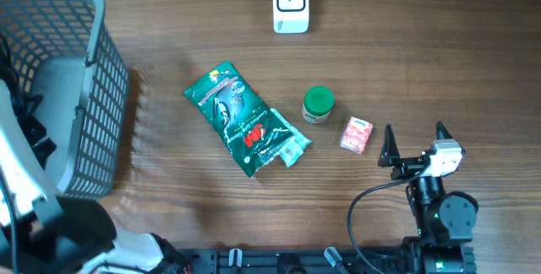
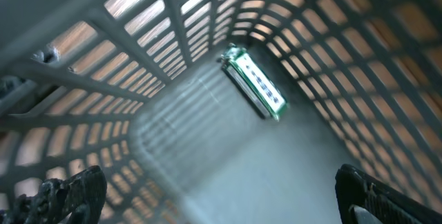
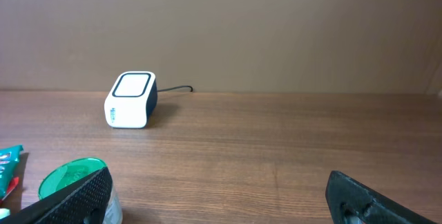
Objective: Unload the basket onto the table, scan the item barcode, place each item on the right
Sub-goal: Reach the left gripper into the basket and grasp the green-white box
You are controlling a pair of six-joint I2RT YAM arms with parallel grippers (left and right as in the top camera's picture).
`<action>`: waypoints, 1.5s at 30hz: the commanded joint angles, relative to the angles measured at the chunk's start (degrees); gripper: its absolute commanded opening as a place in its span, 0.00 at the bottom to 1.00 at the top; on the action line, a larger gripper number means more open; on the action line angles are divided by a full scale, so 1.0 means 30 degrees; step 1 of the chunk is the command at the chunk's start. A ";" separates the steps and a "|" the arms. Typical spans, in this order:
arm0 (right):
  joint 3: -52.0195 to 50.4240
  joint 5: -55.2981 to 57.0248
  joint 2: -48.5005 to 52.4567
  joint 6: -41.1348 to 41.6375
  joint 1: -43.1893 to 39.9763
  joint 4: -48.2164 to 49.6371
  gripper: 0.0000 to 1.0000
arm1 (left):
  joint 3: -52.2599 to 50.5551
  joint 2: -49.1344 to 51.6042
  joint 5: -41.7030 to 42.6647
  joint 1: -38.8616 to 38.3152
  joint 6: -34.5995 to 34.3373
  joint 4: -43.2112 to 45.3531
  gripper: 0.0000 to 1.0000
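The left fingers (image 2: pixel 69 198) hung inside the basket (image 1: pixel 95 29) at the surface's (image 1: pixel 439 46) left edge, spread wide with nothing between them. Below them a small green-and-white pack (image 2: pixel 255 84) lay on the basket floor, close to the far wall and apart from both fingers. Its print was too blurred to read.

The right fingers (image 1: pixel 388 147) were held well above the right of the surface, also fully apart and empty. They pointed to the right of the scanner (image 1: pixel 290 3) – a white block with a dark window, standing at the far edge with its cable trailing behind.

Four more items lay between the two. A green pouch (image 1: pixel 241 120) lay flat and slanted at the middle, with a small teal-and-white pack by it. A jar (image 1: pixel 318 105) with a green lid stood upright just right of it. A pink box (image 1: pixel 357 134) lay near the jar, just left of the right fingers and not touching them.
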 commanded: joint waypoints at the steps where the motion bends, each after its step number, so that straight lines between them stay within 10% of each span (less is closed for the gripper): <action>1: -0.0007 0.0262 -0.0029 0.0240 -0.0087 0.0044 1.00 | 0.0029 0.2120 -0.0029 0.1093 -0.3636 0.0168 1.00; 13: -0.0007 0.0262 -0.0029 0.0233 -0.0087 0.0044 1.00 | -0.4561 0.4794 -0.0342 0.2178 -0.6513 0.6164 1.00; 20: -0.0007 0.0262 -0.0029 0.0240 -0.0087 0.0044 1.00 | -0.7606 0.5217 -0.0211 0.2645 -0.2361 1.2437 1.00; 38: -0.0007 0.0262 -0.0029 0.0240 -0.0087 0.0044 1.00 | -0.7621 0.6812 0.6696 0.6878 -0.0867 1.2429 1.00; 45: -0.0007 0.0262 -0.0029 0.0240 -0.0087 0.0044 1.00 | -0.7614 0.7461 0.6849 0.6258 0.0058 1.1999 0.64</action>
